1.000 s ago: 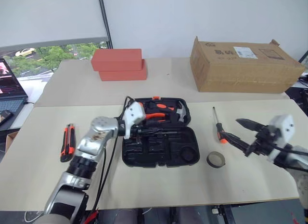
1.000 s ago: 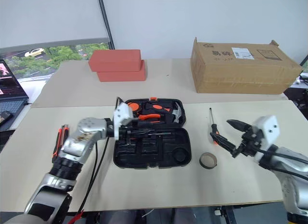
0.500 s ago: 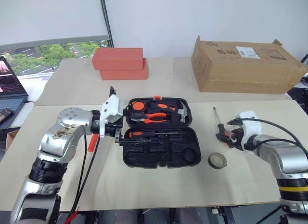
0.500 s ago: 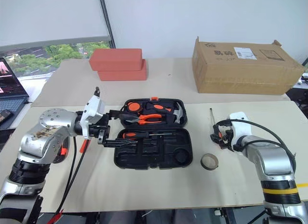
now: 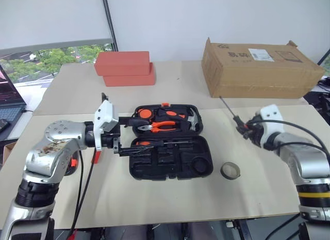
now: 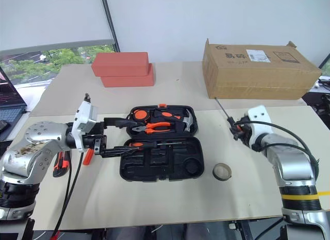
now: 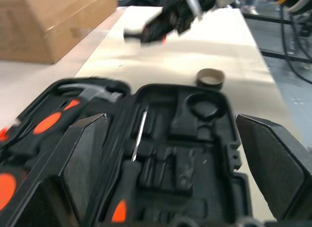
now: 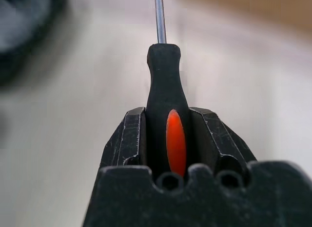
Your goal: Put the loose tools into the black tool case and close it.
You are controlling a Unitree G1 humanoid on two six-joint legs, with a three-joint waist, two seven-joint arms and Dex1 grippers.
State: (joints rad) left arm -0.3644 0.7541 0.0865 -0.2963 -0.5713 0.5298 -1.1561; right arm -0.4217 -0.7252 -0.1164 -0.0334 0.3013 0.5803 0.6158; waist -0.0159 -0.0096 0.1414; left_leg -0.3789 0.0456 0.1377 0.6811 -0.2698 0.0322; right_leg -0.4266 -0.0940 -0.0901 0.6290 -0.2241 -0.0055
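Clamped in right gripper (image 8: 168, 134): smooth black-orange screwdriver (image 8: 165, 85), thin steel shaft toward 11 o'clock. Left gripper (image 5: 126, 137) spread beside moulded case (image 5: 170, 157).

open tool case (image 5: 170, 157), right gripper (image 5: 246, 128) gripping screwdriver (image 5: 230, 115)

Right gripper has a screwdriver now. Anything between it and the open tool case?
Nothing visible. The right gripper holds the screwdriver above bare table right of the black tool case; the tape roll lies nearer the robot, off the path. The left gripper hovers at the case's left side.
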